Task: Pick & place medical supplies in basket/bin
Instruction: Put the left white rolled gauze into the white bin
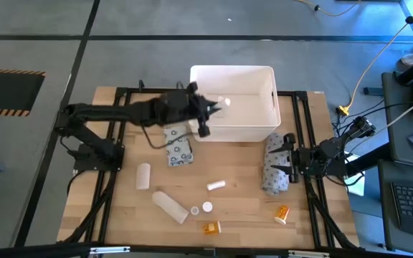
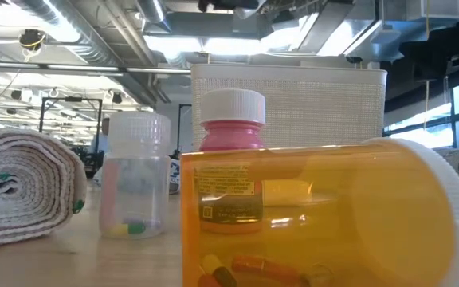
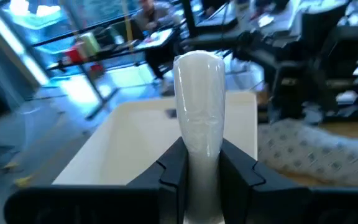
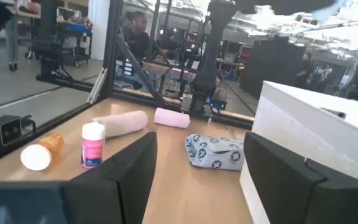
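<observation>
A: Rolls (image 1: 143, 175) lie at the left of the wooden surface (image 1: 242, 204), loose, so either arm can reach them. What does the left hand (image 1: 214, 109) have?

B: It is closed on a white bottle (image 3: 199, 106). It holds the bottle over the inside of the white bin (image 1: 267, 79), most likely so the bottle can drop inside. From above, the inside of the bin looks bare.

A: And under that arm?

B: A grey packet with circles (image 1: 178, 147) lies flat beside the bin. Nearer the front edge are a clear bottle, a pink bottle and orange pill bottles (image 1: 211, 228), lying or standing loose.

A: And on the right?

B: The right hand (image 1: 290, 158) waits well above the table by the right edge with its fingers (image 4: 129, 169) apart, holding nothing. A second grey packet (image 1: 274, 168) lies beside it.

A: Can any words be read?

B: No. The pink bottle's label (image 2: 228, 199) has print, but it is too small to read. That bottle (image 2: 231, 131) stands behind an orange one.
</observation>
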